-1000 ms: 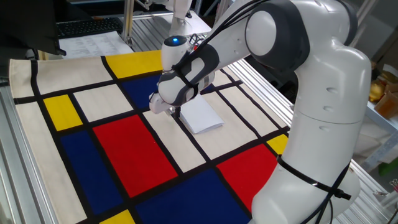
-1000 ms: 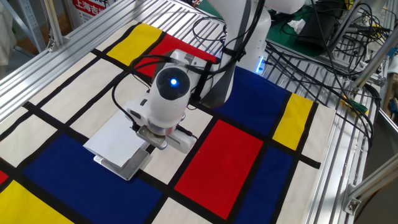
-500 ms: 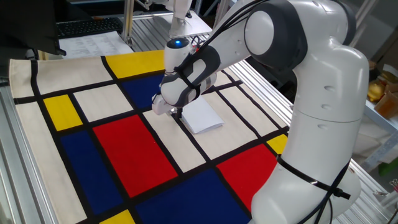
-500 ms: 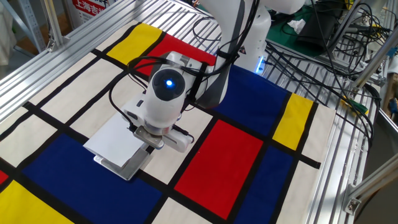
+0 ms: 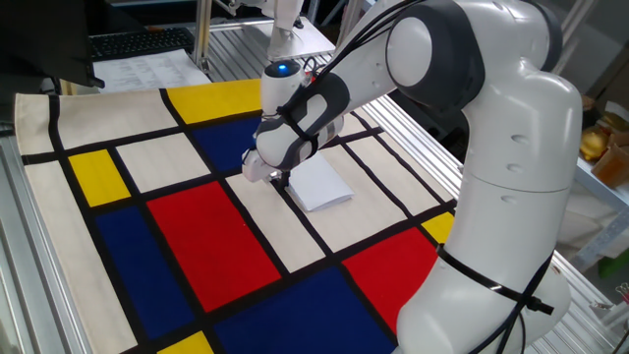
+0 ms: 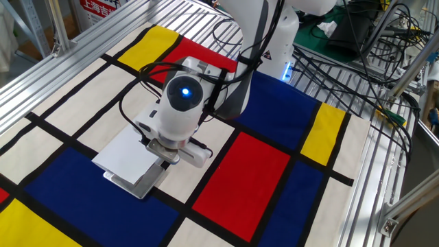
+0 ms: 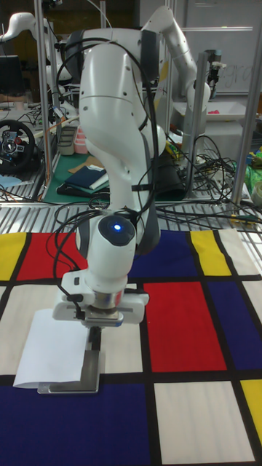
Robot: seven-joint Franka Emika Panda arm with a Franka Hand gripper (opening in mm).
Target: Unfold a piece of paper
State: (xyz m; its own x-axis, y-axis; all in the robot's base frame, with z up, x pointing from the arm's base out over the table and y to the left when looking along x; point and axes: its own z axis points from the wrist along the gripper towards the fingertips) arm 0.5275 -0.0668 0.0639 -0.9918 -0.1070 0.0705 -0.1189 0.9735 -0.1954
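Note:
The piece of paper [image 5: 321, 184] [image 6: 125, 154] [image 7: 49, 356] lies folded on a white panel of the chequered cloth [image 5: 206, 241]. It is plain white. It stands slightly off a grey metal plate beneath it along the open edge. My gripper [image 5: 281, 179] [image 7: 93, 336] points straight down at that edge. In the tall fixed view the fingers show as one narrow dark stub, close together, on the paper's edge. The round wrist with a blue light [image 6: 184, 91] hides the fingertips in the other fixed view.
The cloth of red, blue, yellow and white panels covers the table. A keyboard [image 5: 138, 42] and printed sheets [image 5: 147, 70] lie beyond its far edge. Cables [image 6: 343, 48] trail over the metal slats near the arm's base. A second white arm [image 7: 185, 62] stands behind.
The wrist has shifted a little sideways over the paper's open edge. The paper lies as before.

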